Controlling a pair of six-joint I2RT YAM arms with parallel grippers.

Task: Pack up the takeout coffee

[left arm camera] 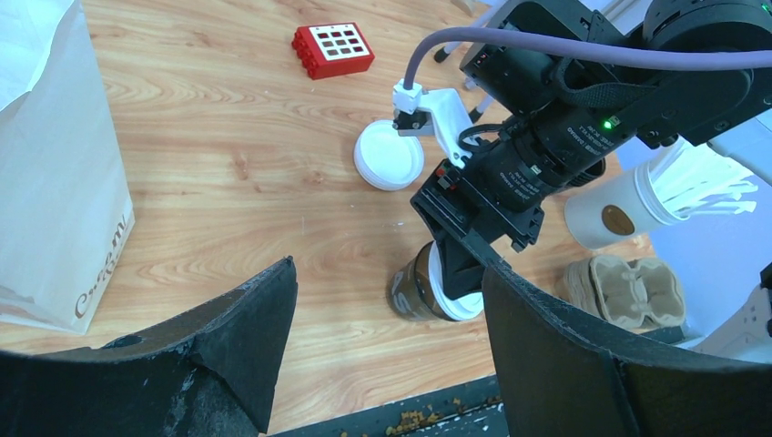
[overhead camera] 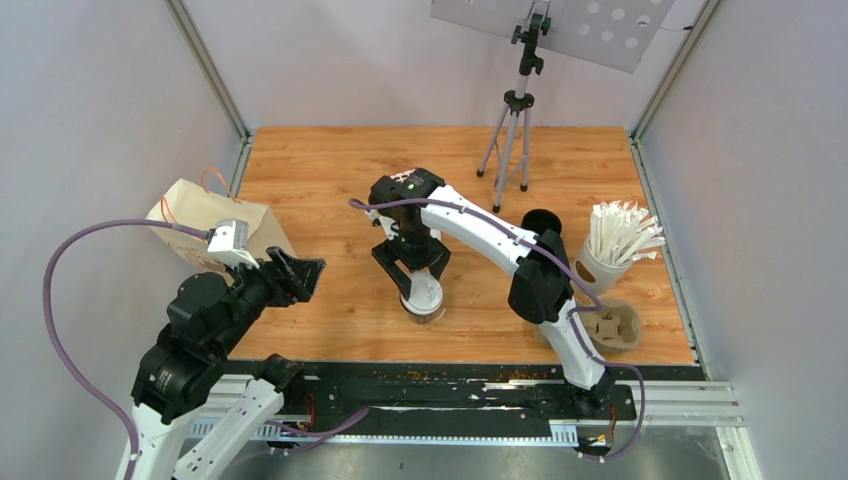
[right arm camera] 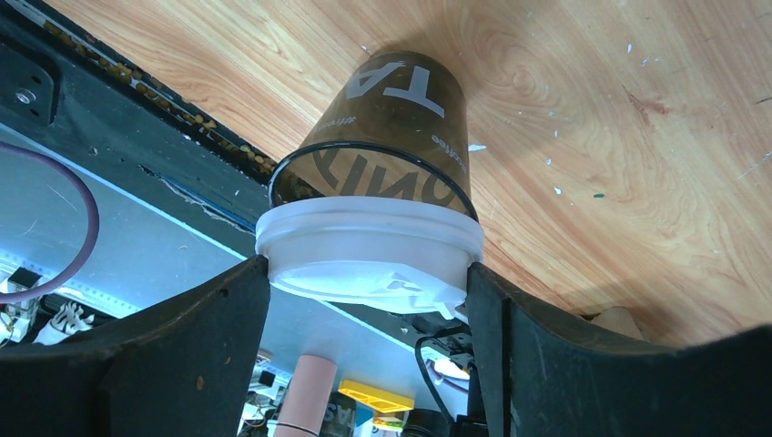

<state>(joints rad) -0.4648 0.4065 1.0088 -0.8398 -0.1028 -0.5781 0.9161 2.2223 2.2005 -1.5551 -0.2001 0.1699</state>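
We read the step as putting a lid on one cup (overhead camera: 424,312). It sits mid-frame in the top view, on the near half of the desk (overhead camera: 330,170), lid (right arm camera: 364,246) up. Its base rests on the wood.

The right tool (overhead camera: 420,283) is down over it. In the wrist view its fingers (right arm camera: 218,337) stand one on each side of the white lid, at the rim. We can't tell if they clamp it or only flank it, so grip is unconfirmed.

The left tool (left arm camera: 390,269) has its fingers wide apart with nothing between them. It sits at lower left of the top view, just beside the bag (overhead camera: 205,225).

A second lid (left arm camera: 387,157) shows in the left wrist view, above the cup. No cup is under it. A red block (left arm camera: 333,49) lies at the top of that frame. The tray (overhead camera: 612,328) and straw cup (overhead camera: 605,262) are at right, well apart from the cup.

We judge nothing packed so far, since no cup shows in the tray and we can't see into the bag.

Next move, our guess:
- Press firmly on the lid rim.
- Keep the cup upright.
- Leave it where it stands on the desk.

Risks: the lid may pop off if pressed only on one side, and the cup may tip.
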